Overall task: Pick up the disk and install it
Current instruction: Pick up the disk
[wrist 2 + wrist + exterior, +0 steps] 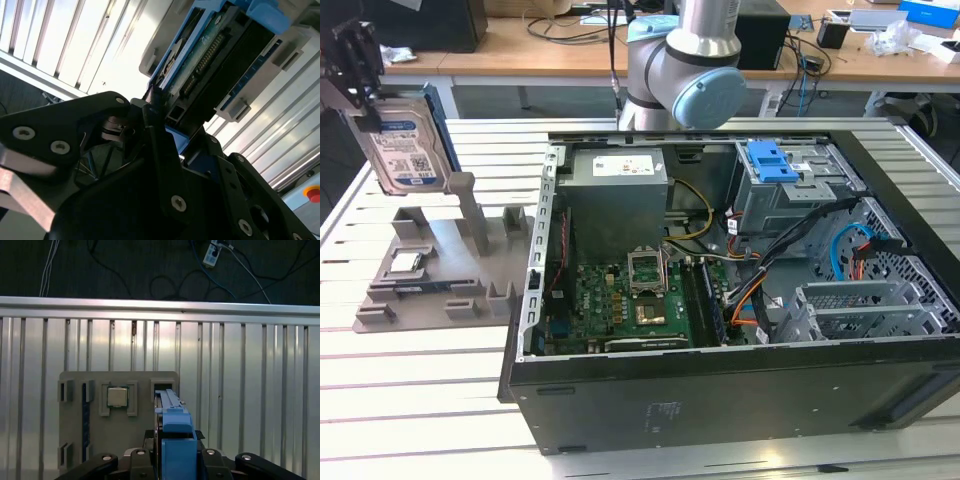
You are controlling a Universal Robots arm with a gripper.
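Observation:
In the exterior view the disk (405,145) hangs upright at the far left, its white label with a blue band facing the camera and its blue frame along one edge. My gripper (362,80) is shut on its top, and the disk is lifted above the grey holder plate (430,270). The second wrist view looks along the disk (215,55), showing its green board and blue frame running away from the black fingers (160,150). In the first wrist view the disk's blue frame edge (172,425) sticks out from my gripper (175,462) over the holder plate (70,440).
An open computer case (720,390) lies on the slatted metal table, with its motherboard (630,290), cables and a drive cage carrying a bare blue bracket (772,160). A small square chip (117,396) sits in the holder plate. The arm's base (685,60) stands behind the case.

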